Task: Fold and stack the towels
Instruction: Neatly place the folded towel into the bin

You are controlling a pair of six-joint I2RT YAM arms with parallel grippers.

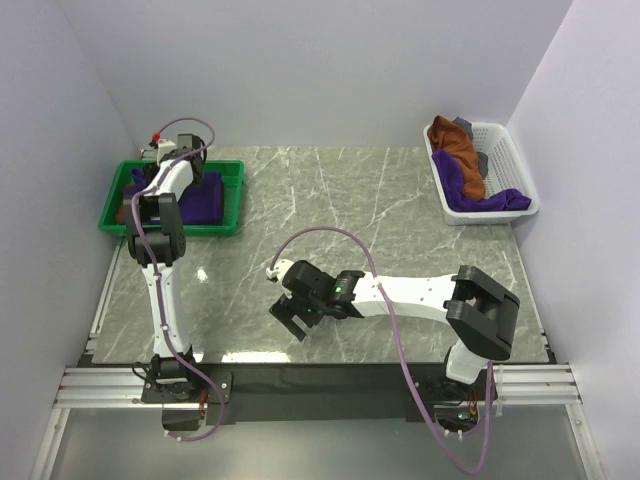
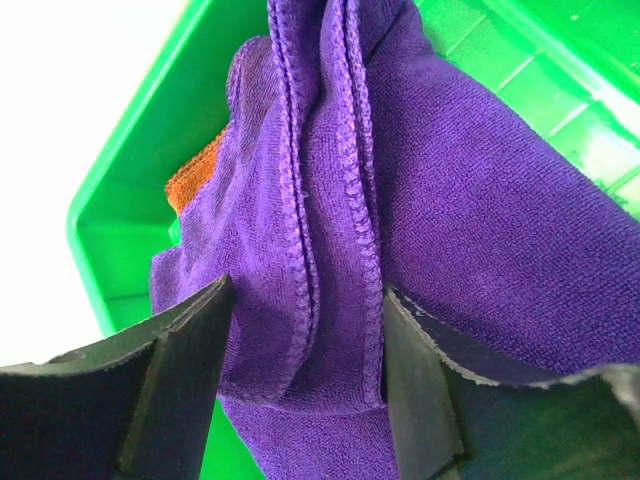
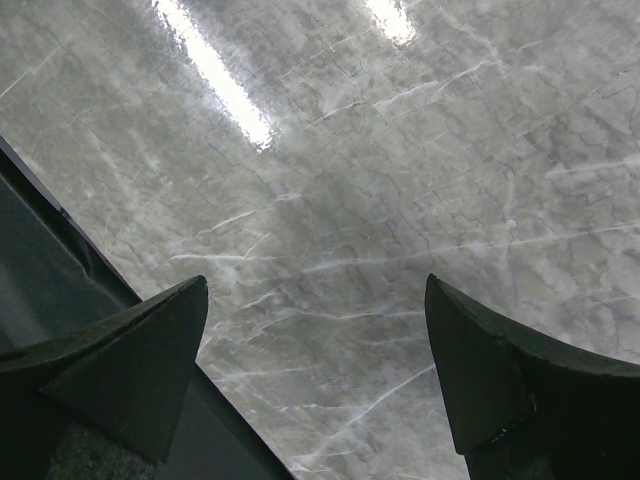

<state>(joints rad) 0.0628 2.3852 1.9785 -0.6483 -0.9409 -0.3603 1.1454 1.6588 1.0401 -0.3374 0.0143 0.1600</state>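
A folded purple towel (image 2: pixel 440 190) lies in the green tray (image 2: pixel 130 170), with a rust-brown towel (image 2: pixel 190 172) showing under its left edge. My left gripper (image 2: pixel 308 300) is over the tray, jaws apart, and a loose bunched fold of the purple towel sits between them. In the top view the left gripper (image 1: pixel 152 170) hangs above the tray (image 1: pixel 170 228) and the purple towel (image 1: pixel 205 195). My right gripper (image 1: pixel 283 298) is open and empty just above the bare marble near the table's front middle; its wrist view (image 3: pixel 315 300) shows only tabletop.
A white basket (image 1: pixel 512 165) at the back right holds a rust-brown towel (image 1: pixel 455 145), a purple towel (image 1: pixel 475 195) and a small grey item (image 1: pixel 468 127). White walls close in the left, back and right sides.
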